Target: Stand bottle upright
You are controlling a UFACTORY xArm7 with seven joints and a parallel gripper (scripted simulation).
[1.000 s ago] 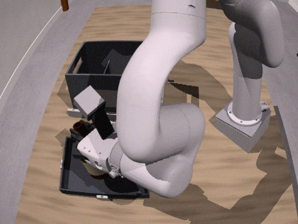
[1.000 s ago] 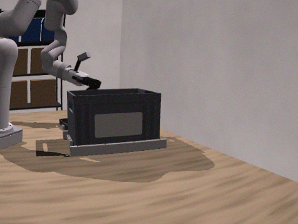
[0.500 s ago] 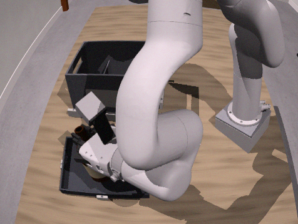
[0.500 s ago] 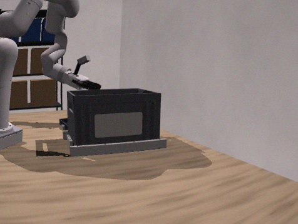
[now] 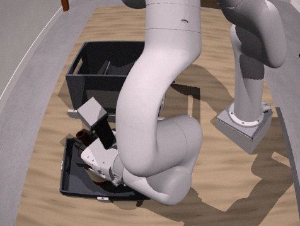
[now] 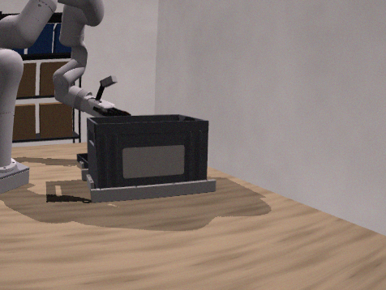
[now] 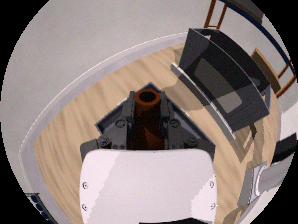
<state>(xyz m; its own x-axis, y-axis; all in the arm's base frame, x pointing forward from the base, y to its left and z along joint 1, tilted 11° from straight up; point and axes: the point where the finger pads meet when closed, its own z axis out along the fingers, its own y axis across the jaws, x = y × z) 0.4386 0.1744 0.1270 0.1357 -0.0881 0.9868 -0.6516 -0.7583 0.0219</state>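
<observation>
At the left of the top view the dark tray (image 5: 67, 177) lies on the wooden table (image 5: 220, 189), and over its far left corner the gripper (image 5: 82, 143) has its jaws clamped on the brown bottle (image 5: 82, 135), whose open neck points up and away from the wrist. Behind the tray stands the dark crate (image 5: 75, 80), and to the right the arm's grey base block (image 5: 249, 139) sits well apart from both
</observation>
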